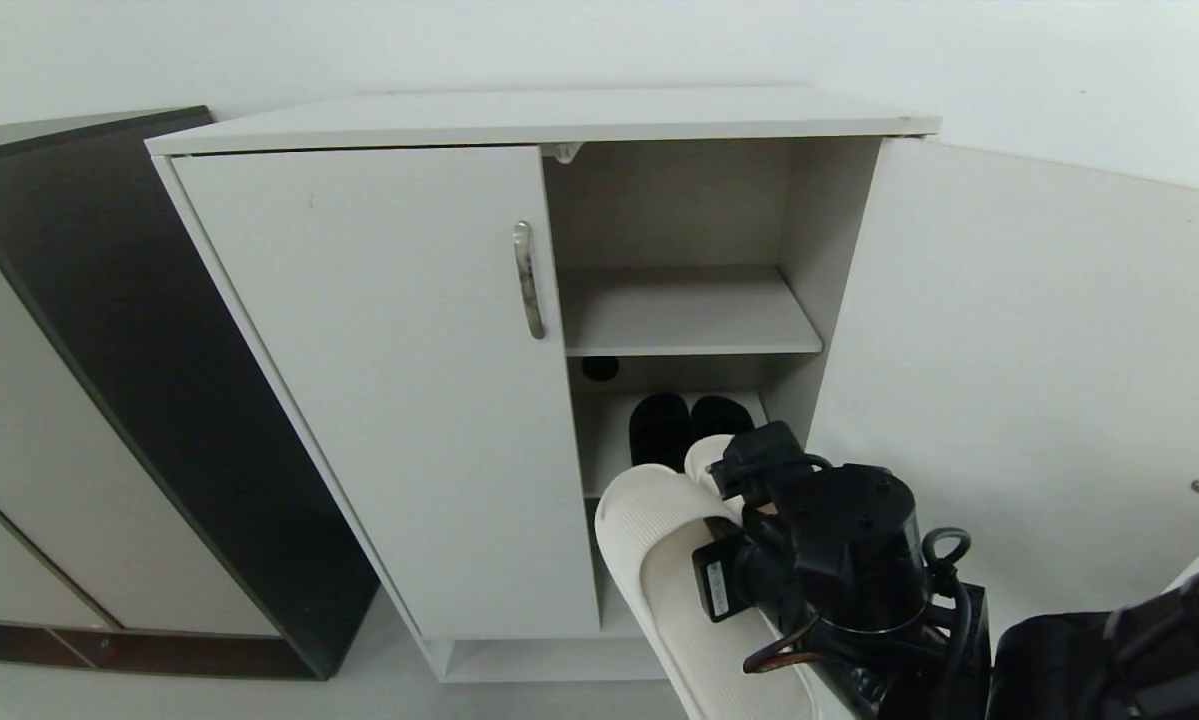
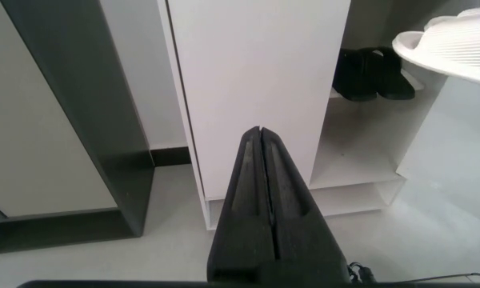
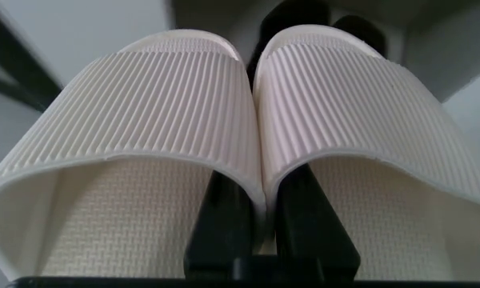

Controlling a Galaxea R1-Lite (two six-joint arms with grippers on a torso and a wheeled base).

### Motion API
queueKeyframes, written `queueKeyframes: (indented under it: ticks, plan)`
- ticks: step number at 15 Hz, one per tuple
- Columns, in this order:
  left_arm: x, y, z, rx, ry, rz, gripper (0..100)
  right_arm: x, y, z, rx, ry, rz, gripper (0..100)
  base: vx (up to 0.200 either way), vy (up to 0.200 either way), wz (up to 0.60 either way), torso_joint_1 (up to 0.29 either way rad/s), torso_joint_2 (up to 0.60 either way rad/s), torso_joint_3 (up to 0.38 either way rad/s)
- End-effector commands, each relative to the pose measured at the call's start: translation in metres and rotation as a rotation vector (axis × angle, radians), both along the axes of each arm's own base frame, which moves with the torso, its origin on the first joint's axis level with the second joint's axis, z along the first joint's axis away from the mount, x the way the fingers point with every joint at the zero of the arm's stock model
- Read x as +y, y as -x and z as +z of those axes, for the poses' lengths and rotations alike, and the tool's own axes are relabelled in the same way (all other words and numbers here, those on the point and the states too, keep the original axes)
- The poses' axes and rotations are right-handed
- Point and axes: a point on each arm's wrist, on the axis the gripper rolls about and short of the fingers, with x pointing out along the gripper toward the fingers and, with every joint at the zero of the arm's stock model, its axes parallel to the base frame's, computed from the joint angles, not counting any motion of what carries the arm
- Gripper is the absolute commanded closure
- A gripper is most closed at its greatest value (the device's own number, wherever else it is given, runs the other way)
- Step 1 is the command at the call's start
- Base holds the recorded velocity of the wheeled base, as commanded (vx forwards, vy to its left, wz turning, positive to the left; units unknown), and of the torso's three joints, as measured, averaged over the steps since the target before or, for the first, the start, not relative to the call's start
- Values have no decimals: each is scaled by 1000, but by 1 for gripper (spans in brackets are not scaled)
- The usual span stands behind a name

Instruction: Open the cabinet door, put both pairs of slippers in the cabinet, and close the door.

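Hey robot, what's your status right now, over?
Right gripper shut on white slippers, cabinet door open. Left gripper shut, empty. Black slippers on a shelf inside. Nothing seen in the way.

We see a white cabinet [image 1: 559,115] with its right door [image 1: 1009,350] swung wide open and its left door [image 1: 379,380] shut. A black pair of slippers [image 1: 674,428] sits side by side on the lower shelf. The white ribbed pair [image 1: 659,540] is held side by side in the air just outside the opening. The right gripper [image 3: 262,216] is clamped on their touching inner edges, and they tilt up toward the black pair.
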Motion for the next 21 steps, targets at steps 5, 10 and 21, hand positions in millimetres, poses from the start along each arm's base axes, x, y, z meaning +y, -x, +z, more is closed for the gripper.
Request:
queueKeyframes:
  ticks: [5, 10, 21]
  plan:
    - [0, 0, 0, 0, -3, -1, 100, 32, -2, 68, -15, -55, -184, 100, 0, 0, 0, 0, 0, 0]
    - [0, 0, 0, 0, -3, -1, 100, 38, -8, 115, -24, -119, -280, 100, 0, 0, 0, 0, 0, 0]
    - [0, 0, 0, -1, -6, -1, 100, 36, -27, 102, -13, -94, -326, 100, 73, 0, 0, -2, 1, 2]
